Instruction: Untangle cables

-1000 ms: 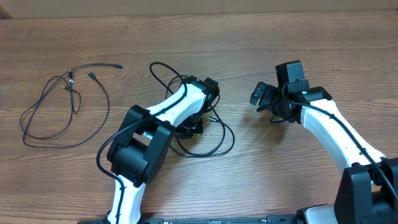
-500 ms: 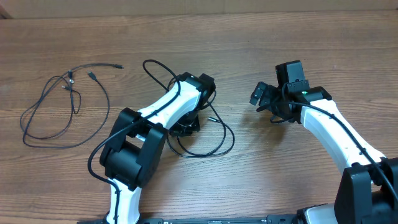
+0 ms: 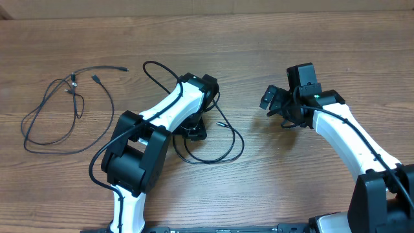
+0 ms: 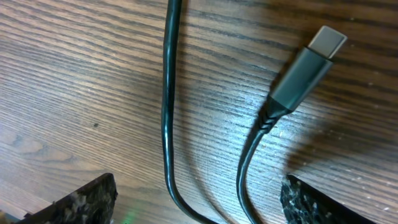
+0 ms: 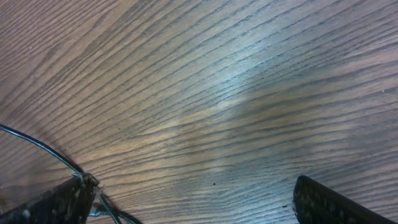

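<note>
left cable [image 3: 112, 110]: thin black, loose loop, flat | centre cable [image 3: 242, 147]: looped, under left gripper

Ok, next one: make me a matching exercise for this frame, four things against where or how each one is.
Things
1. left claw
2. right claw
3. far-left cable
4. grey plug

Places or states
A. looped loosely on the table, apart from both arms
B. open, nothing in its gap
C. open, cables lying loose in its gap
D. flat on the table, at a cable's end

Pairs: 1-C, 2-B, 3-A, 4-D
</note>
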